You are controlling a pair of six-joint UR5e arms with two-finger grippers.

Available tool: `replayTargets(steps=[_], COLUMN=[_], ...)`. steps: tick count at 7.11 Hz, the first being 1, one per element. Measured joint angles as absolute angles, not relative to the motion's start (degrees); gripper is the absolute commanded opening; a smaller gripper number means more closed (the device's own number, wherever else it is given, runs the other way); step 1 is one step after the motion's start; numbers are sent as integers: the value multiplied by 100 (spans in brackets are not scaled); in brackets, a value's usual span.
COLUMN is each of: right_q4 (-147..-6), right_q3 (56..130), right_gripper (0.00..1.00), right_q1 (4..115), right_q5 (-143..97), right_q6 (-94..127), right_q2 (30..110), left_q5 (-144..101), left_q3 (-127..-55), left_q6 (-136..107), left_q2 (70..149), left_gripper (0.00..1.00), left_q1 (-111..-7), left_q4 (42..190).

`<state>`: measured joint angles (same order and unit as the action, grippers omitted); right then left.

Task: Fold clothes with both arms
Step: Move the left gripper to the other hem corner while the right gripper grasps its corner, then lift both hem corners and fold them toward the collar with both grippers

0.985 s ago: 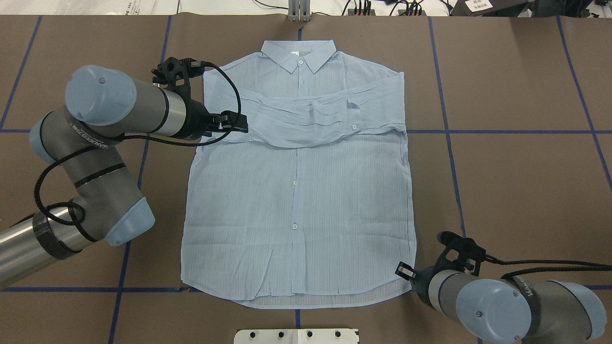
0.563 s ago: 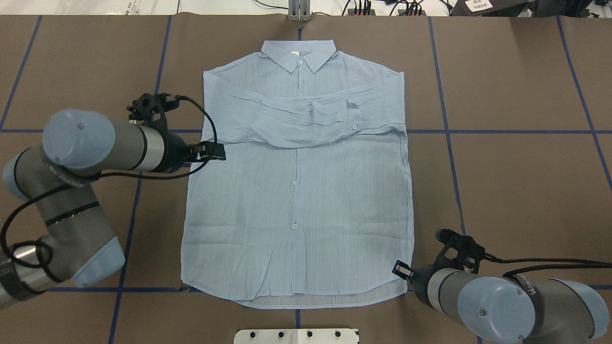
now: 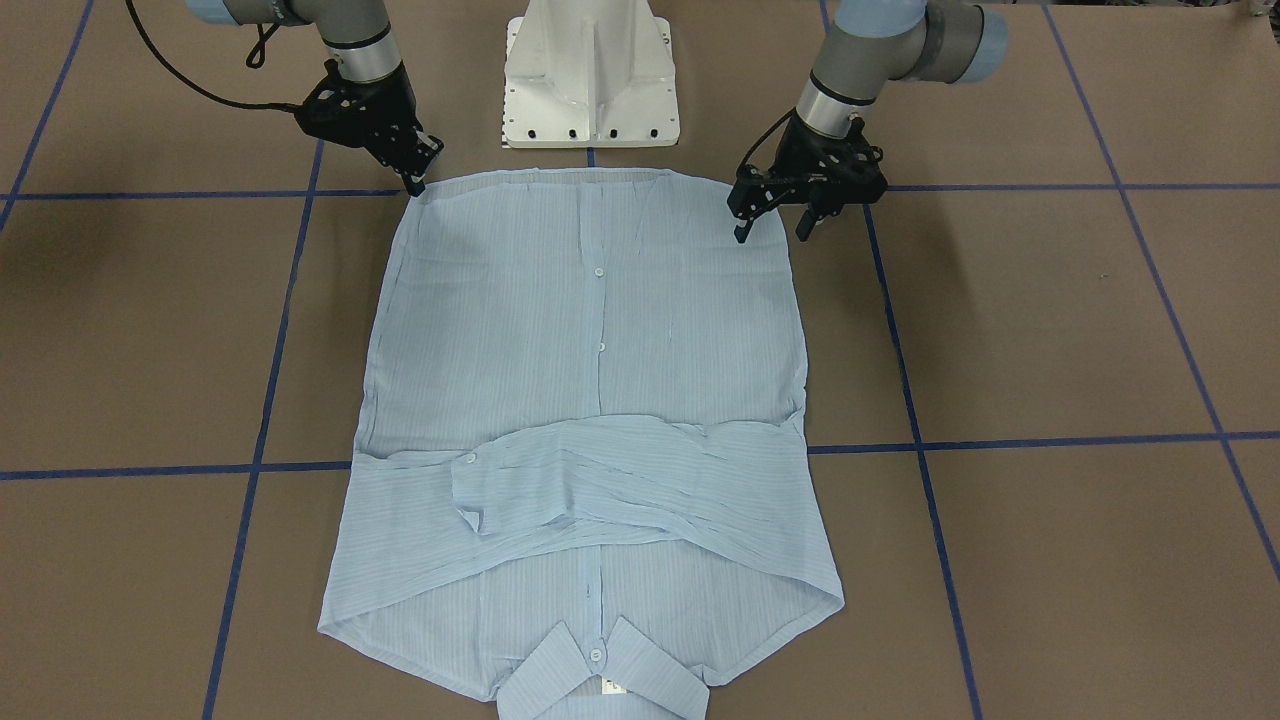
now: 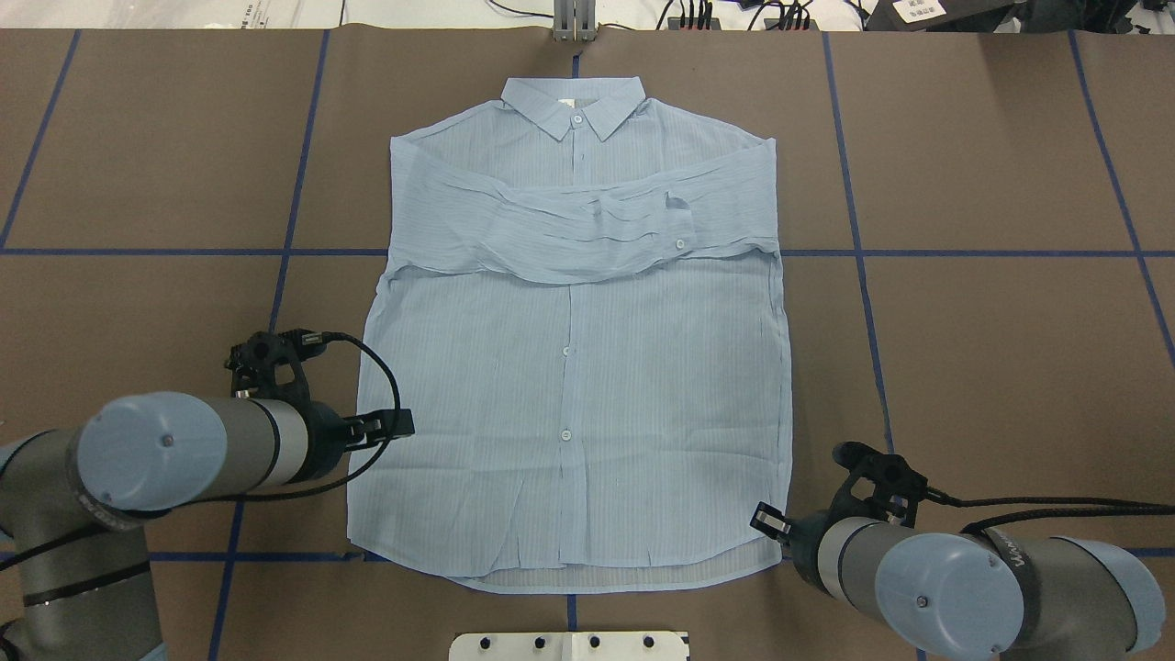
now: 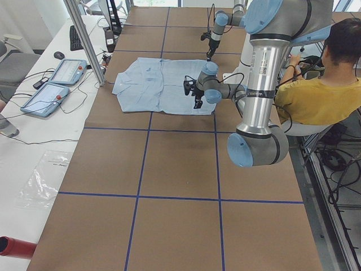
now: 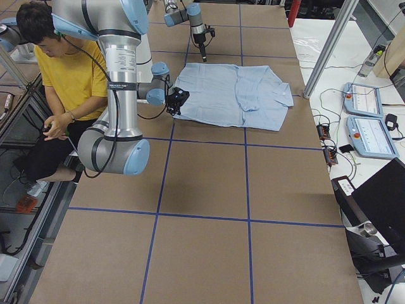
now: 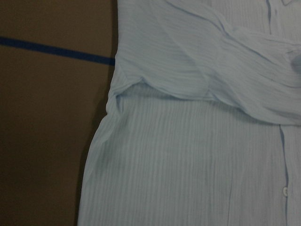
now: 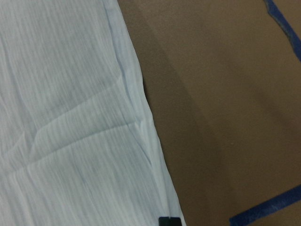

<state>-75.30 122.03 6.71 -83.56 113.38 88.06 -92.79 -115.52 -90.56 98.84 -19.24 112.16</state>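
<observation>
The light blue striped shirt (image 4: 569,386) lies flat and buttoned on the brown table, collar at the far edge and both sleeves folded across the chest (image 3: 590,480). My left gripper (image 4: 399,424) is open and empty. It hovers over the shirt's left side edge near the hem, with its two fingers apart in the front view (image 3: 771,232). My right gripper (image 4: 769,521) sits at the shirt's near right hem corner (image 3: 413,183). It looks shut on that corner, and one black fingertip (image 8: 169,221) shows on the cloth's edge.
The white pedestal base (image 3: 590,80) stands just behind the hem. Blue tape lines (image 4: 918,252) cross the table. A seated operator in yellow (image 5: 321,96) is beside the robot. Control tablets (image 5: 56,79) lie on a side table past the collar end.
My left arm has drawn back from the folded sleeve at the shoulder along the shirt's left edge to near the hem. My right gripper edged inward, and the hem corner shifted slightly with it.
</observation>
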Motion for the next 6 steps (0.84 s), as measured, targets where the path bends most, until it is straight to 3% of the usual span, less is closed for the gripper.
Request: replayTargets(steps=[2,4,6], right_q4=[-7517,-7513,-7511], right_q3=[12197,12178,12170], right_gripper=[0,0,0], right_q1=[665,658,656], right_q5=[-8356,-8355,-8352], right_q6=[11338,11338,11340], right_q2=[8803,8738,8702], left_q5=[-9087,-8940,-8908], left_q3=[-11647,-11642,-11613], left_q6=[-9504,-9700,-9911], left_q2=[9902,9887,9869], left_gripper=[81,57,40], left_q1=[-1432,-1169,-1007], left_q4=[10671,10493,10456])
